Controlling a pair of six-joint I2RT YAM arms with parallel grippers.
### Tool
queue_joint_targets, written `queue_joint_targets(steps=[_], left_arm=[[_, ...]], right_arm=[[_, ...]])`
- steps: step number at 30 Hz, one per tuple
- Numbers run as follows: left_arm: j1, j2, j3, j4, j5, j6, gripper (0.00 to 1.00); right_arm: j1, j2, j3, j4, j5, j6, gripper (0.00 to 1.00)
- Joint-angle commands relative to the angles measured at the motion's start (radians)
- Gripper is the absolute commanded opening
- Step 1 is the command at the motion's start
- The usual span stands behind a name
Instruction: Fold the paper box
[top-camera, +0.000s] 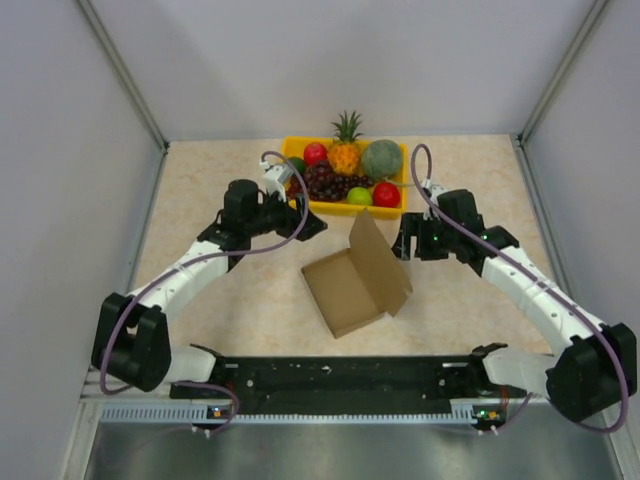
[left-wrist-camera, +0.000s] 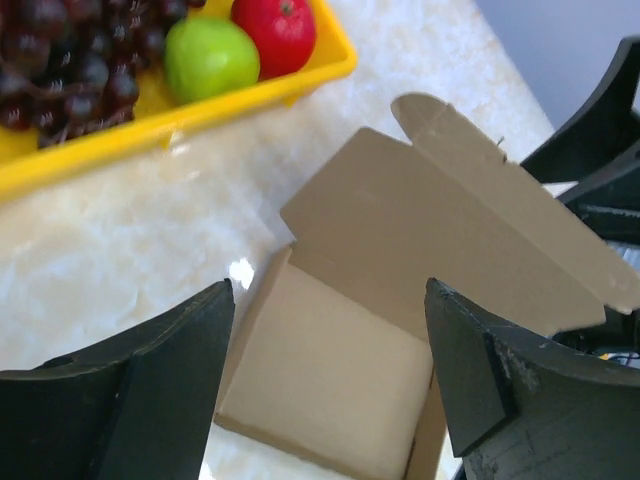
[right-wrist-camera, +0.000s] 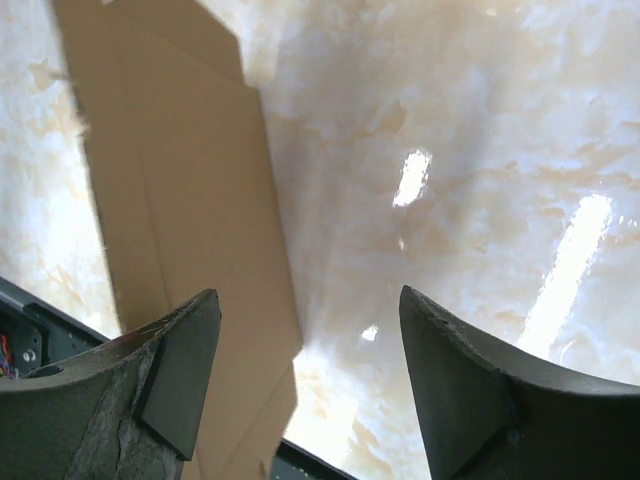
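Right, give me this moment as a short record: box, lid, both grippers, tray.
box: paper box, formed into a shallow carton, on the table
lid: raised, standing open, not closed
left gripper: open, near the box, holding nothing
right gripper: open, beside the lid, holding nothing
tray: yellow fruit tray behind the box, apart from it

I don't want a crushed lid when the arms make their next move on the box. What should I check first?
1. Left pincer open and empty: ok.
2. Right pincer open and empty: ok.
3. Paper box resting base down on the table: ok.
4. Lid closed: not ok, it stands raised.
5. Yellow fruit tray apart from the box: ok.
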Motion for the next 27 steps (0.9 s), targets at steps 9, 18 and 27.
queue_joint_targets(steps=[9,18,27], left_arm=[[0.037,0.283,0.187,0.048,0.279,0.177,0.75],[0.005,0.449,0.251,0.004,0.018,0.102,0.39],[-0.07,0.57,0.312,-0.092,-0.171,0.113,0.22]], right_arm=[[-0.095,-0.365,-0.169,-0.039,-0.047,0.126,0.79],[0.002,-0.536,-0.457,-0.237,0.006,0.626,0.27],[0.531,-0.409,-0.72,0.28,0.182,1.186,0.11]])
